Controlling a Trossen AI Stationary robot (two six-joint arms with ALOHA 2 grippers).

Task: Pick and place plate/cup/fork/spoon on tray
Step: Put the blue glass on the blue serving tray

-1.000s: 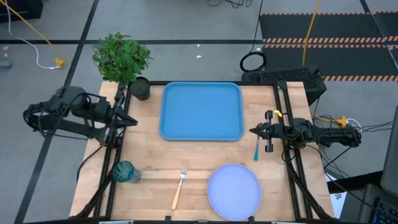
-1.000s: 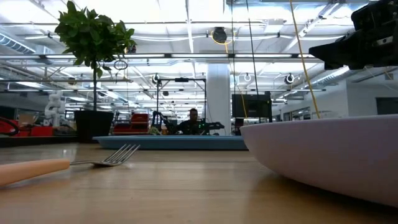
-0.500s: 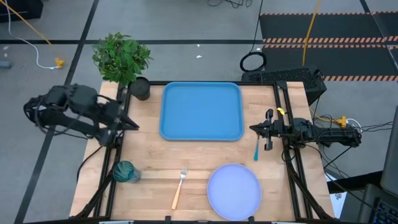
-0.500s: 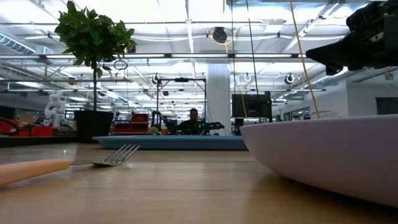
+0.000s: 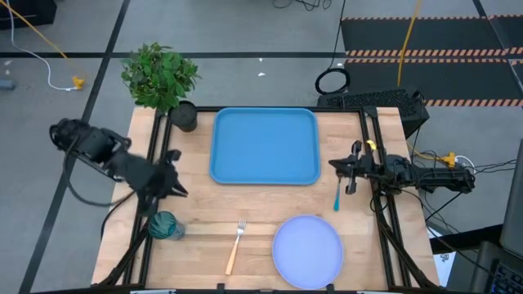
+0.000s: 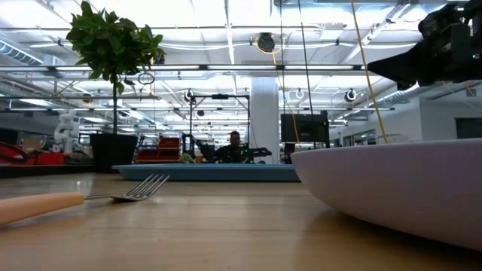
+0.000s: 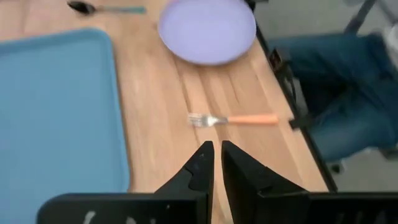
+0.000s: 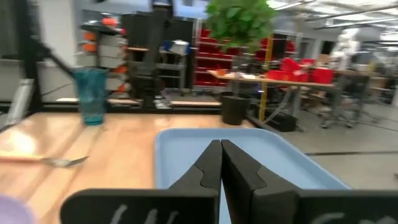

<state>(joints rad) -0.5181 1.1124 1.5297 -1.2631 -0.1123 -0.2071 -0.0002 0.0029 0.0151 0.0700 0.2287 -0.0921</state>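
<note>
The blue tray (image 5: 265,145) lies at the far middle of the table. The lavender plate (image 5: 307,251) lies near the front edge, and the orange-handled fork (image 5: 235,245) lies to its left. The teal cup (image 5: 166,225) stands upright at the near left. The blue-handled spoon (image 5: 337,196) lies right of the tray. My left gripper (image 5: 181,192) is shut and empty above the table's left side, just beyond the cup; it also shows in its wrist view (image 7: 214,158). My right gripper (image 5: 333,167) is shut and empty at the tray's right edge, above the spoon's far end.
A potted green plant (image 5: 161,75) in a black pot (image 5: 185,116) stands at the far left corner. A person's legs in blue jeans (image 7: 336,93) show beyond the table's edge in the left wrist view. Bare wood lies between the tray and the front row of tableware.
My left gripper has swung from the table's left edge beside the tray toward the near edge and a little inward, ending just beyond the cup. It stays shut. No tableware has moved.
</note>
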